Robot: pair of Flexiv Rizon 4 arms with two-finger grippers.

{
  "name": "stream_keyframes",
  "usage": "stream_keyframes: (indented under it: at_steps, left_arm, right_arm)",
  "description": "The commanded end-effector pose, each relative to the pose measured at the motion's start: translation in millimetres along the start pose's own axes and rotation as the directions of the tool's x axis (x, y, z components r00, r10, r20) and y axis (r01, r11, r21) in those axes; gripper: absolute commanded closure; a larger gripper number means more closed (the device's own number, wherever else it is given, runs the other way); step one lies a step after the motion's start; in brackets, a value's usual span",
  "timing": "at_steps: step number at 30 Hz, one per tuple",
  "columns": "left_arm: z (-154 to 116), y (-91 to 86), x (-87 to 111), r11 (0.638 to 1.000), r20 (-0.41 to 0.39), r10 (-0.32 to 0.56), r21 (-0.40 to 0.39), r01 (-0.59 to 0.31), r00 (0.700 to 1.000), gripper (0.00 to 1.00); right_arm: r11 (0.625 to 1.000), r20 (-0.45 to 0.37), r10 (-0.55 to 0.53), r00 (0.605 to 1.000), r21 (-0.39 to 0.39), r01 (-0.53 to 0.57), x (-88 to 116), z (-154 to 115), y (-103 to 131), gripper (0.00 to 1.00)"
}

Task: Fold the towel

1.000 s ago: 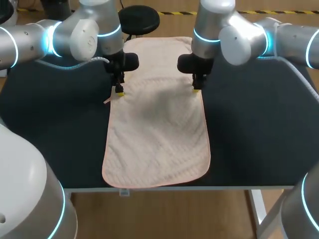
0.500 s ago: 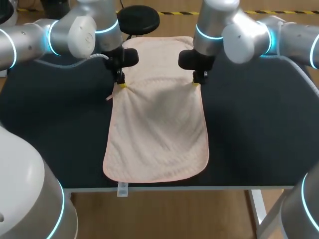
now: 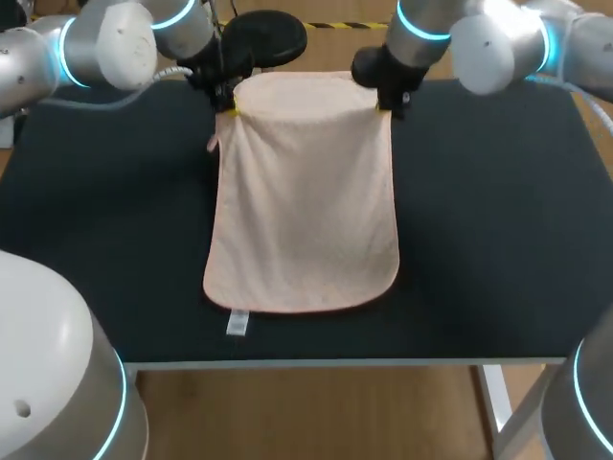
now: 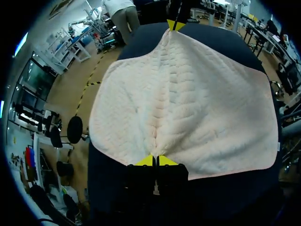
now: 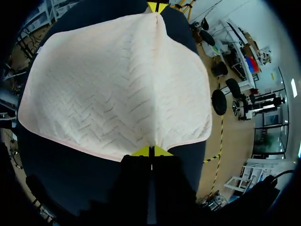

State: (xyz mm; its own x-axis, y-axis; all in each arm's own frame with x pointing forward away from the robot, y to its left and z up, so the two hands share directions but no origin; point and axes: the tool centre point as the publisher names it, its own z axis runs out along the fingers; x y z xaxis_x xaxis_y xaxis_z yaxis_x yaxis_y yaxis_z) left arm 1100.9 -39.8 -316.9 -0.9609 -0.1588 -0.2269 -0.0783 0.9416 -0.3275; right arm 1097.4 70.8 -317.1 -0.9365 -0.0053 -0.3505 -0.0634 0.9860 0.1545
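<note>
Your left hand (image 3: 229, 110) and right hand (image 3: 383, 109) are each pinching the towel (image 3: 305, 206) by a side edge, far across the worktop (image 3: 498, 220).

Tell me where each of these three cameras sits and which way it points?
Head view: above and behind the robot, looking down on table, towel, left hand and right hand.
Left wrist view: on the left wrist, looking along the left hand across the towel.
Right wrist view: on the right wrist, looking along the right hand.
Shared: all show the towel.

Silver arms (image 3: 120, 43), cyan rings (image 3: 421, 27); left end effector (image 3: 229, 110) black, yellow-tipped.
</note>
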Motion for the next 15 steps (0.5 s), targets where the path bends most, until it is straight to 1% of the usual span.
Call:
stream_keyframes:
  at_steps: [1, 6, 8, 9, 10, 12, 14, 15]
  left_arm:
    - [-71, -7.2, -12.7, 1.0, 0.149, -0.026, 0.015, 0.024, 0.988, 1.0]
    - [-119, -19.6, -47.4, 0.997, 0.305, -0.075, 0.045, 0.064, 0.949, 1.0]
    - [-136, -25.1, -59.3, 0.996, 0.356, -0.081, 0.065, 0.062, 0.931, 1.0]
    - [-143, -27.8, -65.1, 0.997, 0.387, -0.073, 0.06, 0.054, 0.919, 1.0]
    - [-152, -31.8, -72.8, 0.996, 0.407, -0.081, 0.072, 0.057, 0.91, 1.0]
    - [-163, -37.0, -84.3, 0.997, 0.453, -0.064, 0.064, 0.039, 0.889, 1.0]
    - [-173, -42.4, -97.0, 0.996, 0.482, -0.072, 0.076, 0.039, 0.873, 1.0]
    - [-178, -45.6, -101.9, 0.997, 0.504, -0.058, 0.075, 0.024, 0.862, 1.0]
  right_arm:
    - [1.0, 0.056, -0.008, 0.998, -0.02, 0.01, -21, -67, -4, 1.0]
    - [0.999, 0.167, -0.007, 0.986, -0.051, 0.016, -56, -112, 0, 1.0]
    - [0.998, 0.189, -0.002, 0.982, -0.064, 0.014, -69, -128, 1, 1.0]
    - [0.998, 0.215, -0.005, 0.977, -0.062, 0.019, -75, -136, 1, 1.0]
    - [0.998, 0.238, -0.008, 0.971, -0.066, 0.025, -83, -145, 2, 1.0]
    - [0.997, 0.28, -0.015, 0.96, -0.065, 0.035, -95, -156, 3, 1.0]
    - [0.997, 0.322, -0.019, 0.947, -0.071, 0.044, -108, -170, 5, 1.0]
    - [0.996, 0.342, -0.023, 0.939, -0.07, 0.05, -114, -176, 6, 1.0]
